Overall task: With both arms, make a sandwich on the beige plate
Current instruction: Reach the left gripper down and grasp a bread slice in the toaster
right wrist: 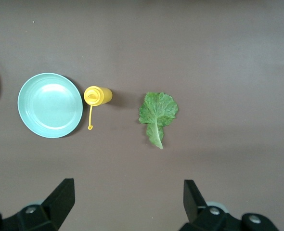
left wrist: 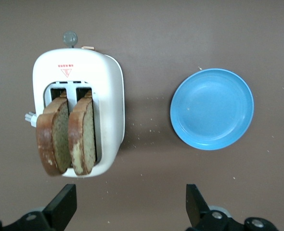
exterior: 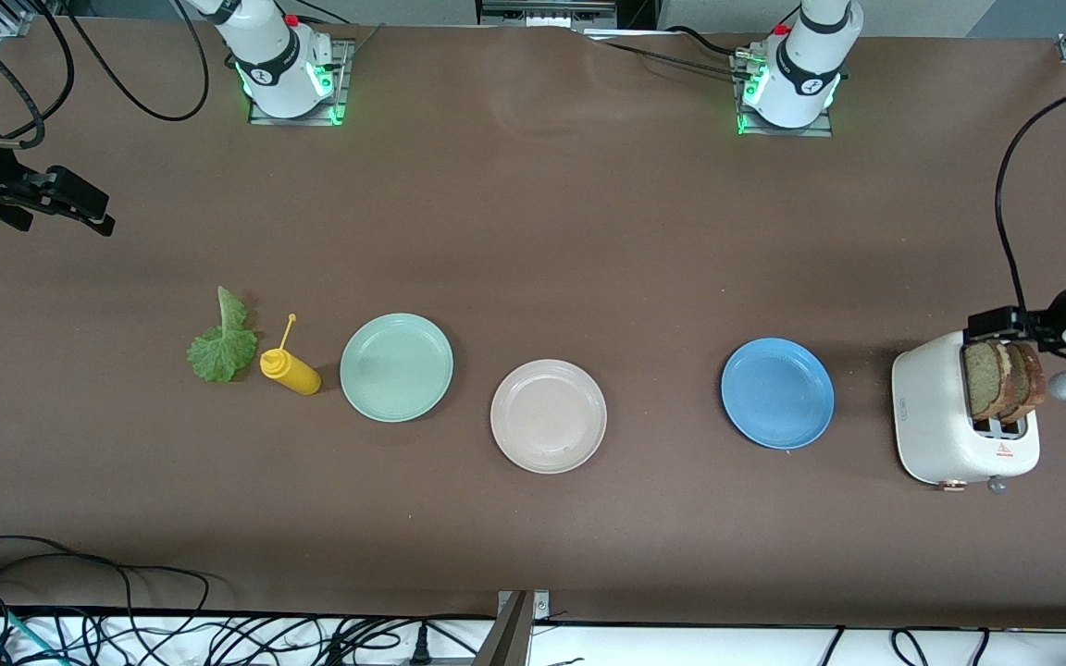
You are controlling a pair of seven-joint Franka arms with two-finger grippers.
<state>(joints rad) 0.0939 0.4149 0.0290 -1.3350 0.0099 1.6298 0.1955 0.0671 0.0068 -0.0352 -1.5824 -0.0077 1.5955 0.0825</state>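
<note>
The beige plate (exterior: 548,416) lies bare at the middle of the table. Two brown bread slices (exterior: 1003,379) stand upright in the slots of a white toaster (exterior: 935,416) at the left arm's end; the left wrist view shows them side by side (left wrist: 67,137). A green lettuce leaf (exterior: 221,344) (right wrist: 158,113) lies flat toward the right arm's end. My left gripper (exterior: 991,324) (left wrist: 130,197) hangs open and holds nothing, over the table just beside the toaster. My right gripper (exterior: 80,208) (right wrist: 127,190) is open and holds nothing, high over bare table near the lettuce.
A mint-green plate (exterior: 396,367) (right wrist: 50,105) and a yellow squeeze bottle (exterior: 291,368) (right wrist: 98,95) lie between the lettuce and the beige plate. A blue plate (exterior: 777,393) (left wrist: 212,109) sits between the beige plate and the toaster. Cables (exterior: 126,629) trail along the table's front edge.
</note>
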